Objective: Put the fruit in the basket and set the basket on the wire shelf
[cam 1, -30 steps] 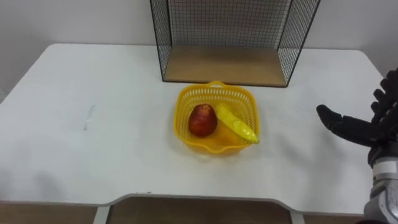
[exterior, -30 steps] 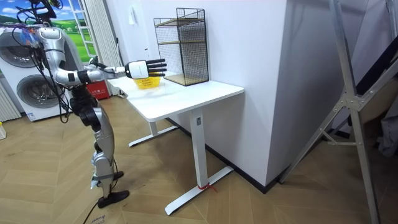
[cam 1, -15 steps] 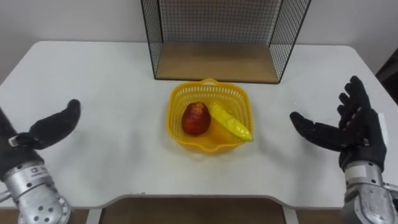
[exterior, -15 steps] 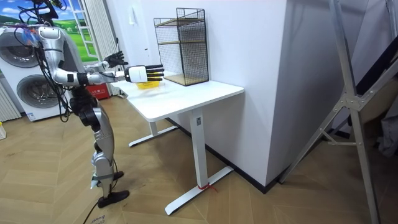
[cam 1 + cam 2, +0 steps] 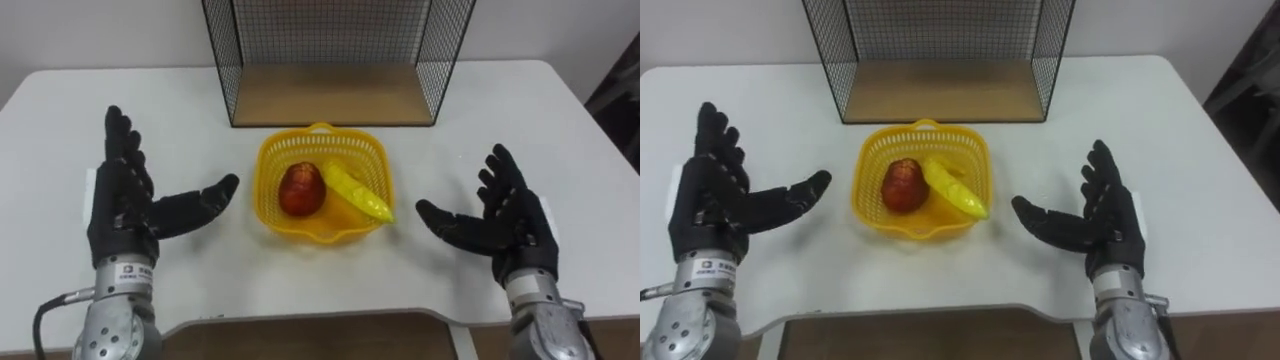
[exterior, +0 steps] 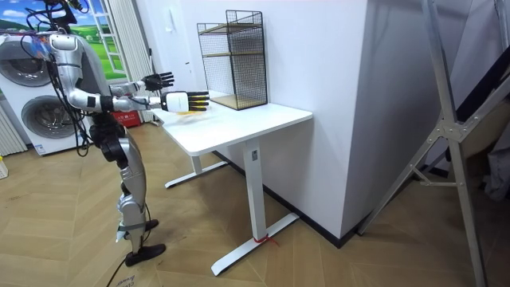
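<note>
The left hand (image 5: 125, 215) has come up and the right hand (image 5: 510, 225) has moved inward. Both are wide open and empty, flanking the basket (image 5: 263, 178) evenly, with the shelf (image 5: 330, 95) just beyond.

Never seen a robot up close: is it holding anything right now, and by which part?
Nothing is held. The left hand and right hand are open, either side of the yellow basket, not touching it.

L hand (image 6: 158, 80), R hand (image 6: 177, 101) out over table (image 6: 249, 119) nr wire shelf (image 6: 233, 60)
</note>
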Robot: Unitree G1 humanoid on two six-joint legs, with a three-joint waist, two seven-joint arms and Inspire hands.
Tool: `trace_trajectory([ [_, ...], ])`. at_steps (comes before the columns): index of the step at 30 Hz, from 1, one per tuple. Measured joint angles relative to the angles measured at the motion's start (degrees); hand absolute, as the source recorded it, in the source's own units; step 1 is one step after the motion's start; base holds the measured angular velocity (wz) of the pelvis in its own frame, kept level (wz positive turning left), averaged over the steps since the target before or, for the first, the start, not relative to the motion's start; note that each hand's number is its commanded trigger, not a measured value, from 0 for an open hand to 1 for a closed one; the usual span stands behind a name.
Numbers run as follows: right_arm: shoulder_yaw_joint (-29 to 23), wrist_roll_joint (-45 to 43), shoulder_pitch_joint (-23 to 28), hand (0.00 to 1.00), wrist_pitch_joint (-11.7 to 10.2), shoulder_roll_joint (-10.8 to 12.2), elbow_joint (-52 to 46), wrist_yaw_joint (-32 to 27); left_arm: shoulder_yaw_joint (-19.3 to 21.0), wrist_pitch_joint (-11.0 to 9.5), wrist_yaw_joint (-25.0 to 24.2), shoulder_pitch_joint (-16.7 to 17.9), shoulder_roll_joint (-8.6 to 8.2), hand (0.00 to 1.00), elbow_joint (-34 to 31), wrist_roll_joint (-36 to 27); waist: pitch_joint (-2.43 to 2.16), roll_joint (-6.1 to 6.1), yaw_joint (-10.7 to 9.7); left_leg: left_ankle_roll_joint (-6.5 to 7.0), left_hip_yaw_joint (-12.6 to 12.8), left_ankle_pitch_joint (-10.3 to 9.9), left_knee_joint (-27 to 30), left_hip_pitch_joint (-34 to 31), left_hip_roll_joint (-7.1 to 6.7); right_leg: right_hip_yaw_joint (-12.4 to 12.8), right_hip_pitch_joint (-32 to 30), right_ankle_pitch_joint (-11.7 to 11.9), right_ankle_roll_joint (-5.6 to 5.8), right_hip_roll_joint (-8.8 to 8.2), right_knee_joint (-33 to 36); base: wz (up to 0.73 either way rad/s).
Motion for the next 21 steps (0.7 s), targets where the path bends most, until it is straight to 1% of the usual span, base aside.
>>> trace_trajectory([
  [2,0.97,2.55,-0.05,0.0,0.0,0.04,0.0,0.98,-1.3,0.05,-1.06,-0.01,-0.11,0.0,0.0,-2.18,0.0,-0.02,-0.18,0.0,0.0,0.0,-0.13,-0.04,0.02,0.0,0.01,0.0,0.0,0.05,0.03,0.0],
  [4,2.58,4.86,-0.42,0.0,0.01,0.1,0.0,2.63,-3.04,0.07,-3.38,-0.01,-0.11,0.0,0.02,-5.13,0.01,-0.03,-0.42,-0.01,0.17,0.0,-0.26,0.03,0.09,0.1,-0.01,0.0,0.0,0.11,0.09,-0.02],
  [6,3.11,6.66,-0.69,0.0,0.04,0.41,0.0,4.35,-3.87,0.28,-5.47,-0.01,-0.29,0.0,0.02,-7.27,0.02,-0.05,-0.57,-0.02,0.55,-0.01,-0.26,-0.03,0.21,0.31,-0.3,0.01,-0.02,0.17,0.16,-0.08],
  [9,3.44,8.83,-0.92,0.0,0.05,1.28,0.0,6.48,-3.91,0.54,-8.23,-0.02,-0.83,0.0,0.2,-9.14,0.03,-0.11,-0.51,-0.03,0.96,-0.02,-0.27,-0.11,0.32,0.67,-0.7,0.04,-0.07,0.28,0.28,-0.07],
  [11,3.69,10.28,-0.93,0.0,0.06,1.4,0.01,7.38,-3.91,0.54,-9.82,-0.07,-1.05,0.0,1.25,-9.36,0.04,-0.11,-0.24,-0.03,1.24,-0.02,-0.27,-0.22,0.37,0.92,-1.15,0.04,-0.07,0.29,0.57,-0.07],
  [14,4.04,11.98,-0.93,0.0,0.28,1.62,0.25,8.82,-3.96,0.77,-11.6,-0.07,-1.47,0.0,3.97,-11.81,0.15,-0.33,-0.03,-0.03,1.51,-0.02,-0.22,-0.46,0.4,1.37,-1.79,0.04,-0.07,0.33,0.96,-0.08],
  [15,4.08,12.59,-0.93,0.0,0.36,1.86,0.3,9.3,-3.88,1.21,-12.16,-0.07,-1.72,0.0,5.03,-12.77,0.21,-0.43,0.07,-0.03,1.72,-0.02,-0.16,-0.44,0.41,1.54,-1.81,0.04,-0.07,0.33,0.96,-0.06],
  [16,4.09,12.9,-0.93,0.0,0.36,2.25,0.41,9.79,-3.76,1.79,-12.61,-0.06,-1.85,0.0,5.63,-12.86,0.29,-0.62,0.06,-0.03,1.74,-0.01,-0.02,-0.45,0.4,1.55,-1.77,0.04,-0.07,0.31,0.97,-0.04],
  [18,4.25,12.92,-0.93,0.0,0.44,2.57,0.48,10.59,-3.56,2.04,-13.44,-0.07,-2.2,0.0,5.77,-12.94,0.47,-0.94,0.05,-0.03,1.74,-0.02,0.03,-0.54,0.42,1.56,-1.86,0.04,-0.07,0.33,0.96,0.0],
  [21,4.9,13.04,-0.96,0.0,0.75,2.58,0.48,11.39,-3.52,2.29,-14.77,-0.08,-2.53,0.0,5.91,-12.94,0.45,-1.01,0.17,-0.03,1.75,-0.02,0.08,-0.73,0.42,1.54,-1.97,0.04,-0.07,0.32,1.0,0.0],
])
